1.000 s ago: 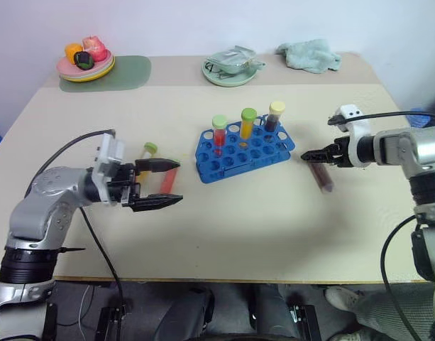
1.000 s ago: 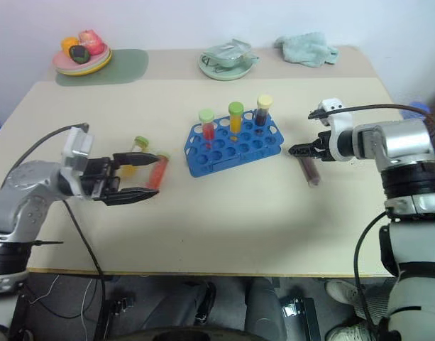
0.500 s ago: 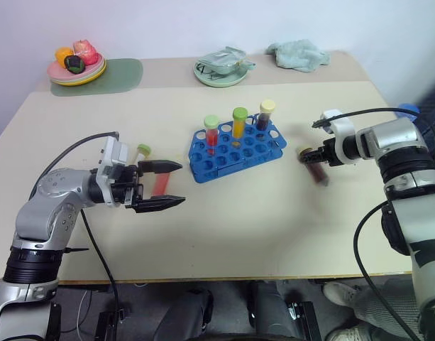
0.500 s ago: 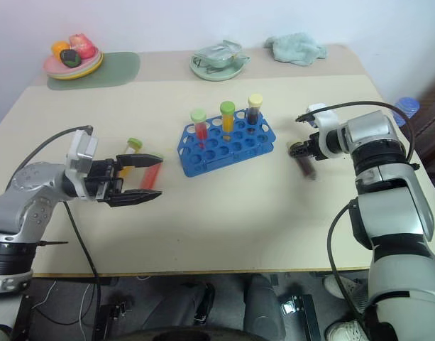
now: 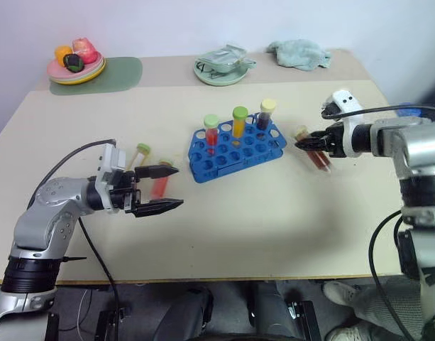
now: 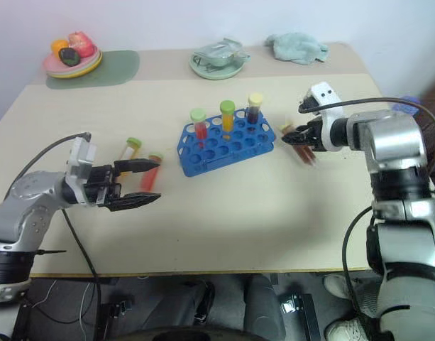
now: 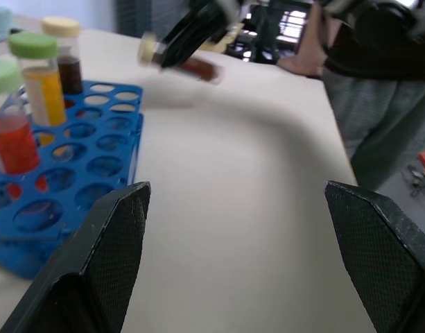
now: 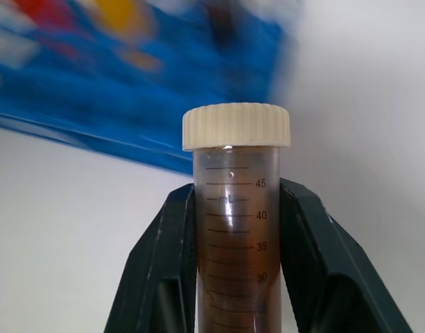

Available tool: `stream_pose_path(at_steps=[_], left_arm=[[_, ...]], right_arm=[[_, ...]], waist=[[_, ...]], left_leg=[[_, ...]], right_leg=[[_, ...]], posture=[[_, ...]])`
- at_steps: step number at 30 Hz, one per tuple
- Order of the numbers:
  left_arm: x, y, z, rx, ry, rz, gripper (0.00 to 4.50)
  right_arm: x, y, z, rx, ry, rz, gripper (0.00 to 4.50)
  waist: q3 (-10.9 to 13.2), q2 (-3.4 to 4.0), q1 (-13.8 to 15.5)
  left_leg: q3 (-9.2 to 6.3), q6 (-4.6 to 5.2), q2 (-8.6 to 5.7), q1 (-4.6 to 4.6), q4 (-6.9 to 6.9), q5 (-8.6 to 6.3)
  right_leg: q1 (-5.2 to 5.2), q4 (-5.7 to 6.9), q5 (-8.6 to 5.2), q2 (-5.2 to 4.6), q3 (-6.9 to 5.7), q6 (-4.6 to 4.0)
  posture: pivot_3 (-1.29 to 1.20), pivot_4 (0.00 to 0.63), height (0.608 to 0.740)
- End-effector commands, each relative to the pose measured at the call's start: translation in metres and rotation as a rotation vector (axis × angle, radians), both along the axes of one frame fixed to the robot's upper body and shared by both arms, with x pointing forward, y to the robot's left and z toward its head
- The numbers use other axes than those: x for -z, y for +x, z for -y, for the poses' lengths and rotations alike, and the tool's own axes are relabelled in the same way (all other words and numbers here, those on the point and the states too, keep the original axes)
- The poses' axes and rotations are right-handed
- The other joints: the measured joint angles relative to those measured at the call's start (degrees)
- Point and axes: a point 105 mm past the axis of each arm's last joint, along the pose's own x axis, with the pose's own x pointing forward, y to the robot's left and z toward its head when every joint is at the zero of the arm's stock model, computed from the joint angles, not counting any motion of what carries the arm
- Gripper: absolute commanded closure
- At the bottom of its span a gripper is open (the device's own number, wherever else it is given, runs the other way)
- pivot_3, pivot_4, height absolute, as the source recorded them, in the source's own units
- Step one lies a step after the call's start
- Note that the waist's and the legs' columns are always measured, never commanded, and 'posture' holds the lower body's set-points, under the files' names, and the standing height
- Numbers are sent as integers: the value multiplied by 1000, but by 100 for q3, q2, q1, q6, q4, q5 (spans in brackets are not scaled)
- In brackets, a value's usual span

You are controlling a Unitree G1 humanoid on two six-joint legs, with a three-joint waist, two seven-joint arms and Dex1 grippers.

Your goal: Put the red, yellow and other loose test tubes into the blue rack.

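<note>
Brown tube (image 5: 318,158) pinched in my right gripper (image 5: 306,144), lifted beside the rack (image 5: 236,151).
My left gripper (image 5: 166,188) hung spread near two loose tubes (image 5: 159,186).

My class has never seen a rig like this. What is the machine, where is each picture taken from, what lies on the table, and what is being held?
It is a two-armed robot. Two pictures come from cameras in its head, looking down over a table; two come from cameras on its wrists. On the table, the blue rack holds three capped tubes upright. Two loose test tubes lie by the left gripper, which is open and holds nothing. The right gripper is shut on a dark brown tube with a cream cap, lifted beside the rack. At the far edge are a plate of fruit, a dish and a cloth.
</note>
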Motion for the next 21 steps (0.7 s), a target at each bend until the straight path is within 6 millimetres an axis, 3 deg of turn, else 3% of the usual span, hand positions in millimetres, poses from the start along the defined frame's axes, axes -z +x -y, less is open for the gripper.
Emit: stream_pose_path(at_steps=[1, 8, 13, 21], left_arm=[[-9, -3, -3, -19, -21, 49, 383], [-5, 0, -7, -39, -34, 35, 383], [-2, -4, -6, -44, -39, 25, 383], [-1, -8, -10, -82, -42, 25, 383]], right_arm=[[-8, -7, -23, -7, 44, 258, 3144], [-18, 15, -54, 132, 336, 635, 3144], [-25, 31, -43, 281, 425, 790, 3144], [-19, 48, -33, 370, 541, 840, 3144]], waist=[[-4, -6, 0], [0, 2, -43], [0, 3, -104], [1, 5, -215]], left_leg=[[0, 0, 0, 7, 1, 0], [54, -18, 17, 42, 2, 15], [58, -23, 34, 45, -1, 17], [67, -34, 54, 46, -4, 23]], right_leg=[[8, 0, 2, 1, 0, -1], [20, -1, 65, 26, 40, -4], [15, -3, 71, 58, 41, -13], [8, -5, 77, 79, 45, -25]], posture=[[0, 150, 740], [0, 150, 740], [0, 150, 740], [0, 150, 740]])
